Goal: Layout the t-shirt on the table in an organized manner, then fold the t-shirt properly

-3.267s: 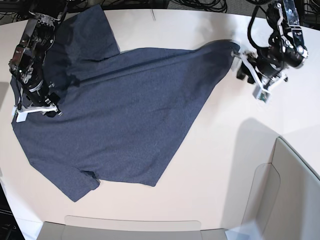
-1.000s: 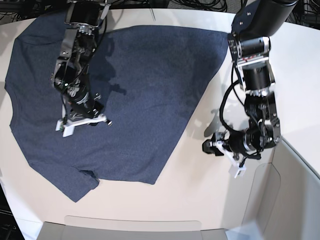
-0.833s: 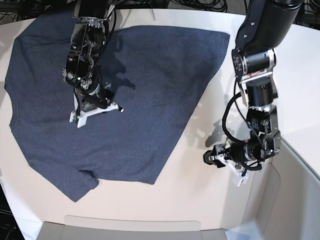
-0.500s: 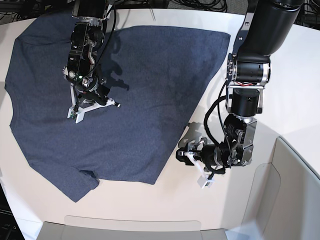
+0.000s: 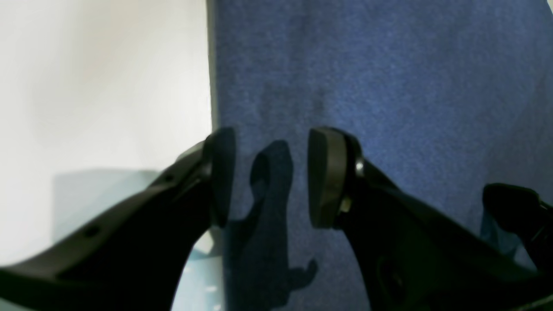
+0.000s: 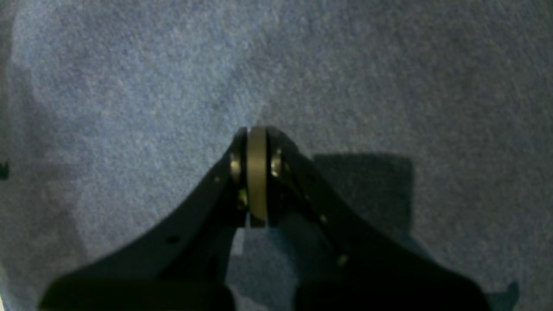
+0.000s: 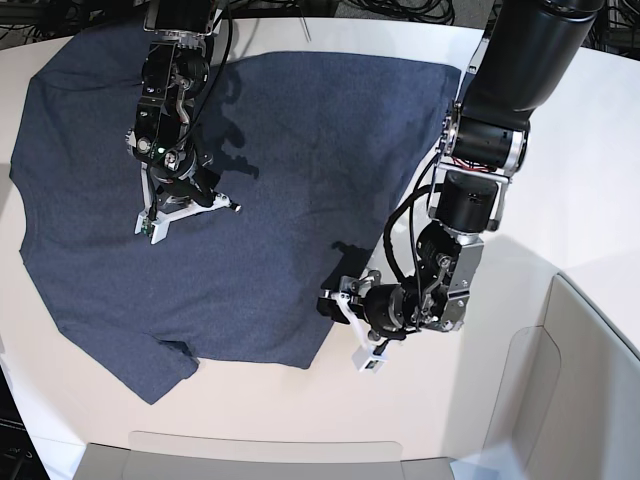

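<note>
T-shirt (image 7: 270, 170) edge sits between part-open left claw (image 5: 270, 177) fingers.

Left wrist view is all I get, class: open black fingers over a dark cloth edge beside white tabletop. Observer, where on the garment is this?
Observer: The left hand is at the dark heathered navy-grey t-shirt's slanted side edge, close to its near corner.
Operator: And the other hand?
Observer: The right hand is shut and empty above the shirt's middle.
Operator: Is the shirt spread?
Observer: Mostly flat on the smooth off-white table, with one short sleeve at the near end.
</note>
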